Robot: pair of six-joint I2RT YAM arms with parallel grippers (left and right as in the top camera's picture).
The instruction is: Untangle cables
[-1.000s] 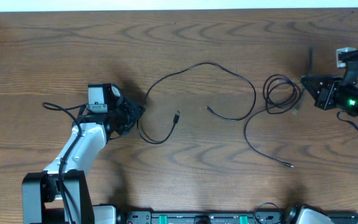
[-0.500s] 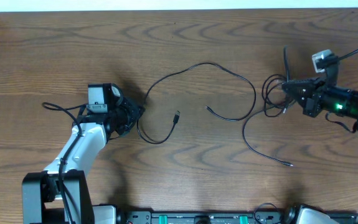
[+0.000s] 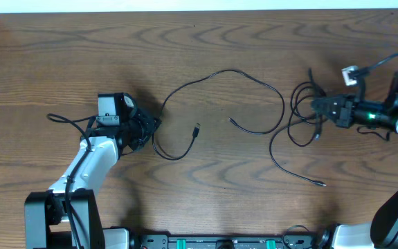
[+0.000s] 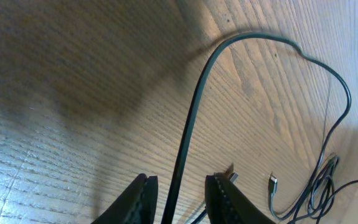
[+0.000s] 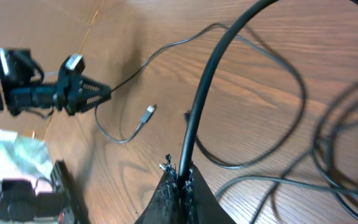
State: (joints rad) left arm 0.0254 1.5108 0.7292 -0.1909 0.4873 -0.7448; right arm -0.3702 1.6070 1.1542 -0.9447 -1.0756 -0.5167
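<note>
One long black cable [image 3: 233,71] arcs across the middle of the table, and its plug [image 3: 196,129] lies near the left arm. My left gripper [image 3: 154,126] stands over this cable; in the left wrist view the cable [image 4: 194,112] runs between the parted fingers [image 4: 180,178] without either pad pressing it. At the right, a tangle of black loops [image 3: 302,114] trails a tail to a plug [image 3: 322,183]. My right gripper [image 3: 315,105] is shut on a black cable [image 5: 213,62] of that tangle, pinched at the fingertips [image 5: 182,172].
The left arm's own thicker lead [image 3: 57,117] curls on the table behind it. A black equipment rail [image 3: 219,242] runs along the front edge. The far table edge [image 3: 199,11] meets a white wall.
My right gripper has swung left with the pinched cable, pulling the loops of the tangle leftward and reshaping them. The left arm and the long cable have stayed still.
</note>
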